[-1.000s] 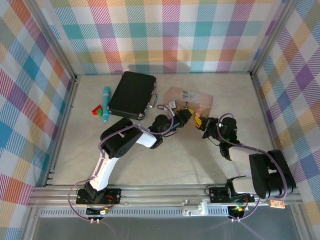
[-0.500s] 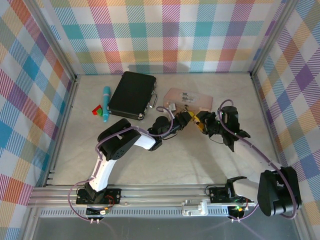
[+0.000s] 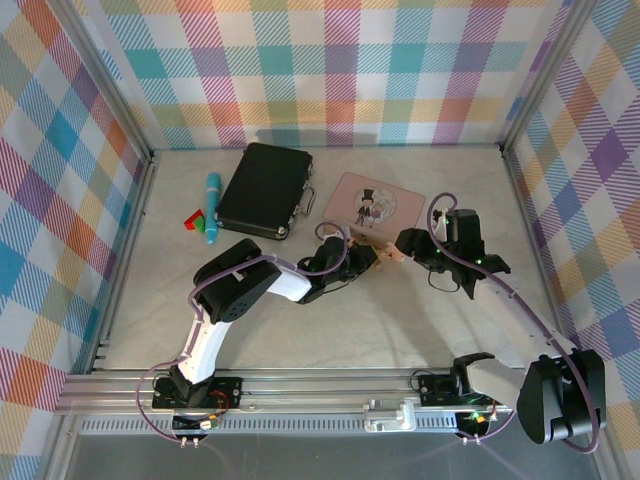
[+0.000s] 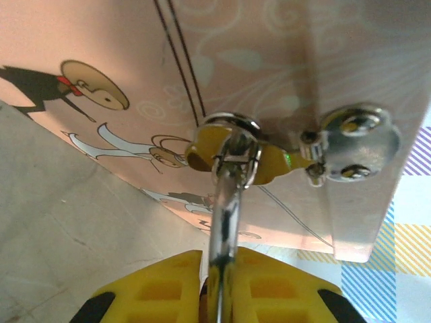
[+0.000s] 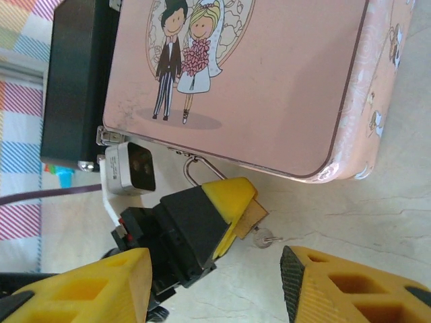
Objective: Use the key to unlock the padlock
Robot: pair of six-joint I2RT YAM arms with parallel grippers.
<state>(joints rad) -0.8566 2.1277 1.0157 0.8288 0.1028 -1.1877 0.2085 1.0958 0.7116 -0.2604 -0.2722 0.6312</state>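
Left gripper (image 3: 364, 257): clamped on padlock (image 5: 250, 214) body.
Right gripper (image 3: 406, 244): partly open, empty.
Key (image 5: 267, 237): seen at body's base.
Shackle: just beside pink tin (image 5: 269, 81) edge.
Handling: judged light, rigid, slick; best gripped on flat sides.

left arm (image 3: 213, 335) white-black | right arm (image 3: 555, 395) white-black | cables (image 3: 512, 297) purple | right pincer (image 5: 215, 261) pads (image 5: 343, 286) yellow

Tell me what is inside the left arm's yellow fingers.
One corner of the small brass-gold padlock shows between the left fingers, its thin silvery shackle reaching the pink picture tin. The fingers cover most of its body.
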